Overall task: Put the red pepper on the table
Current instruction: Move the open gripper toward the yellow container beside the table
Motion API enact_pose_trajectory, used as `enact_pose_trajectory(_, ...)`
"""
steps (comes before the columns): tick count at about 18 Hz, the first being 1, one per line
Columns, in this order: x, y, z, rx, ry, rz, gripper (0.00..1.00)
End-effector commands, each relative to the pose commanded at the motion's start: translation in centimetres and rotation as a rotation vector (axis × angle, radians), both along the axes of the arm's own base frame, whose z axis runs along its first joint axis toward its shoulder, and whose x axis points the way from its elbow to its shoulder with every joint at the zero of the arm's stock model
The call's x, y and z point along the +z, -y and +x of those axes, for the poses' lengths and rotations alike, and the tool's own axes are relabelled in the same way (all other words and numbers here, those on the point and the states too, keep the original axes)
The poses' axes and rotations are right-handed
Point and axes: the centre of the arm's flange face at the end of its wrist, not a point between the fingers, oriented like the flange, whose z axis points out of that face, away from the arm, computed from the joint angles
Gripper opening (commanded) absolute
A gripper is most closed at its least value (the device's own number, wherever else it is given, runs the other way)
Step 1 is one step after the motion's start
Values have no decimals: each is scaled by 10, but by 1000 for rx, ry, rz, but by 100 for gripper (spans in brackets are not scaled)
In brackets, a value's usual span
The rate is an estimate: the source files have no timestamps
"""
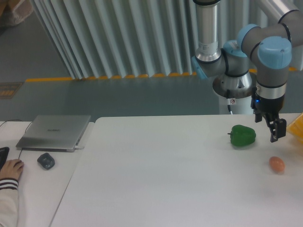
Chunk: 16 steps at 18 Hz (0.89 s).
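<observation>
- Hunting for the red pepper; none visible; gripper (275, 131) hung right of the green pepper (243, 135), fingers empty, opening unclear
- Next: locate it

A bell pepper (243, 135) is set on the tabletop (161, 175) toward its far right, with the gripper (275, 131) just to its right. An egg-shaped thing (277, 164) lies nearer the front. A laptop (54, 132) and mouse (46, 161) are placed on a desk (33, 198) at left.

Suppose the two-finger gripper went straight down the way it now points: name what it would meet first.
Probably the bare white table. The black gripper points down between the green bell pepper and the orange-brown egg-shaped thing, though depth is unclear.
</observation>
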Motion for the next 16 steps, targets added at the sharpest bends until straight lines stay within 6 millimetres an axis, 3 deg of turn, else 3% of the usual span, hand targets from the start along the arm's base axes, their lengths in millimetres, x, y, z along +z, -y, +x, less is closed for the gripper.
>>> enact_pose_trajectory(4, -6, 1, -3, 82, -23, 14, 100)
enact_pose_trajectory(8, -6, 7, -4, 65, -77, -71, 100)
enact_pose_trajectory(13, 1, 6, -7, 32, -87, -51, 100)
enact_pose_trajectory(16, -5, 6, -5, 32, -82, -57, 100)
